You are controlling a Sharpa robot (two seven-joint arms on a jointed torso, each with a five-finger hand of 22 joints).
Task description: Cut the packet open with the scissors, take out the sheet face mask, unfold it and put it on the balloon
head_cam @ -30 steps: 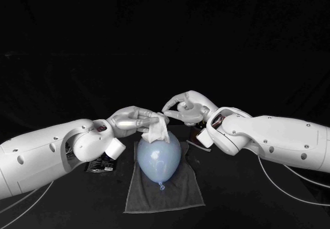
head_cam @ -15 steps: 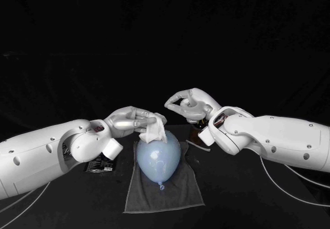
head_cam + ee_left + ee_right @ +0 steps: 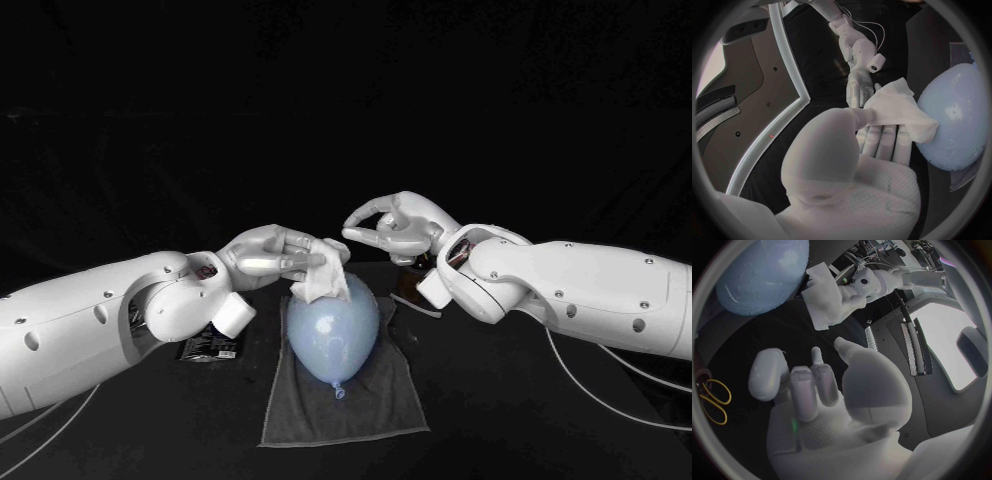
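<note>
My left robot hand [image 3: 271, 256] is closed on the sheet mask [image 3: 323, 277]. I pinch it between my thumb and my fingers, up near one edge. The mask is white and soft. It is not flat: it is bunched up and full of folds, and it hangs down from my fingers in a lump. Its low end touches the balloon [image 3: 335, 330], at the fat end that is far from me. In my left wrist view the mask lies right against the round side of the balloon. The balloon is pale blue and shaped like an egg. It lies on its side on a grey towel [image 3: 353, 415], with its little knot pointing back at me. The towel is spread flat on the black worktop [image 3: 490, 400]. My right robot hand [image 3: 392, 228] is up in the air, just beside the left one and a bit above the far end of the balloon. It holds nothing. Its fingers are curled in and its thumb bends toward them, so they make a ring shape. It does not touch the mask or the balloon. A dark packet [image 3: 214, 348] lies on the worktop by my left arm. The scissors [image 3: 714, 399] with yellow handles stand in a brown jar near my right robot hand.
</note>
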